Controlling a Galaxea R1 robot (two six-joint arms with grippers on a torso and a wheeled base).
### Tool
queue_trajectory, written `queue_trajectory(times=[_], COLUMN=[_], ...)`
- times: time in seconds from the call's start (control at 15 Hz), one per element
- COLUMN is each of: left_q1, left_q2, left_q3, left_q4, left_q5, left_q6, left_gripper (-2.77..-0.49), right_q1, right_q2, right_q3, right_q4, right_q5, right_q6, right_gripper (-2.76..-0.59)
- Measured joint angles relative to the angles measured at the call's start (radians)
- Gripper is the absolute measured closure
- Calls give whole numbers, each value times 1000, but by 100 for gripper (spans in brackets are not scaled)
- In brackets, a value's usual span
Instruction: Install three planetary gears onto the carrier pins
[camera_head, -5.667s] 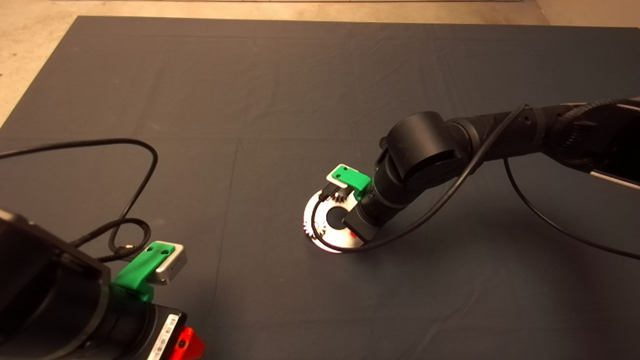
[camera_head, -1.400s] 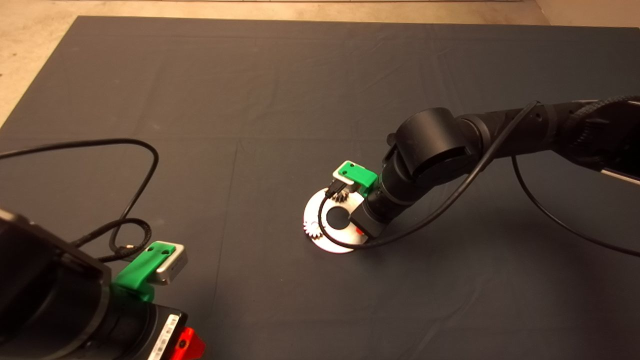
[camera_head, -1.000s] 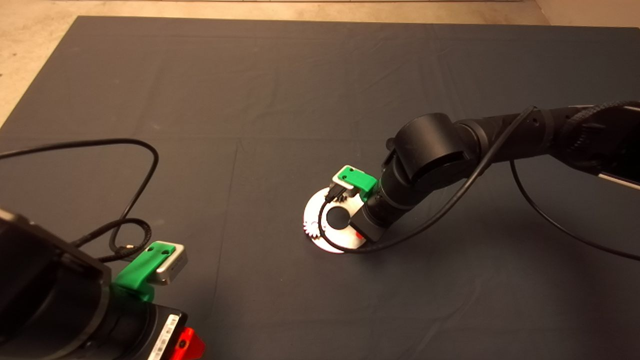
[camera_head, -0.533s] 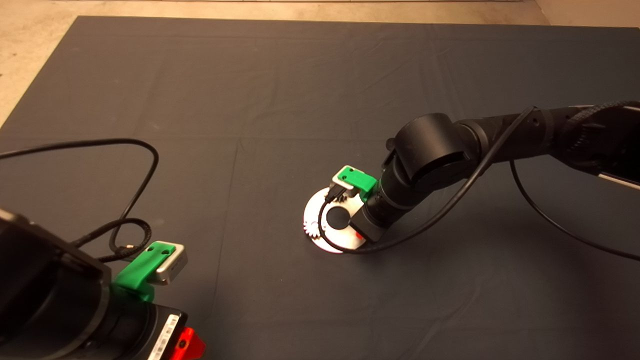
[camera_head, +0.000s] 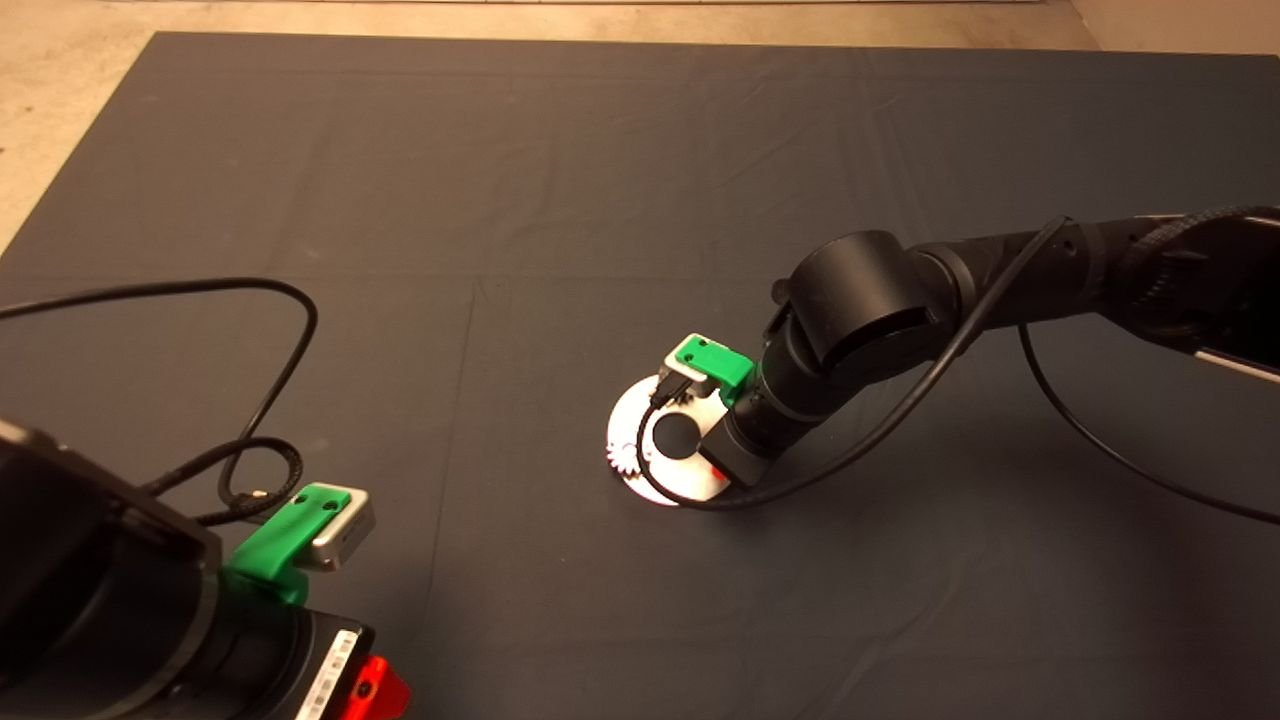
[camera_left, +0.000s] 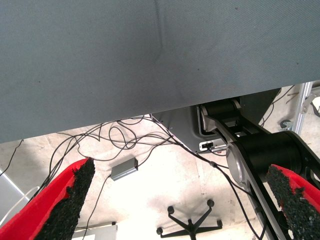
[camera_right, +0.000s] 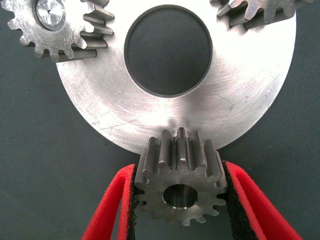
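One planetary gear (camera_right: 181, 182) between right gripper (camera_right: 181, 200) pads

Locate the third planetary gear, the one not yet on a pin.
The third gear is clamped in the right gripper, tilted against the last bare pin at the carrier disc rim nearest the gripper.

Dark mat (camera_head: 560, 180) under silver disc (camera_head: 625, 425)
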Motion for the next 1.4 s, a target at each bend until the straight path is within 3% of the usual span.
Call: queue_trajectory(times=[1.4], left_q1=[0], left_q2=[0], left_q3=[0], left_q4=[0], left_q5=[0], left_q6=[0], left_gripper=[-248], right_q1=[-3], right_q2=[3], right_q3=[3], right_q4=[-22], right_q5=[-5], right_q6=[0], right_gripper=[-96])
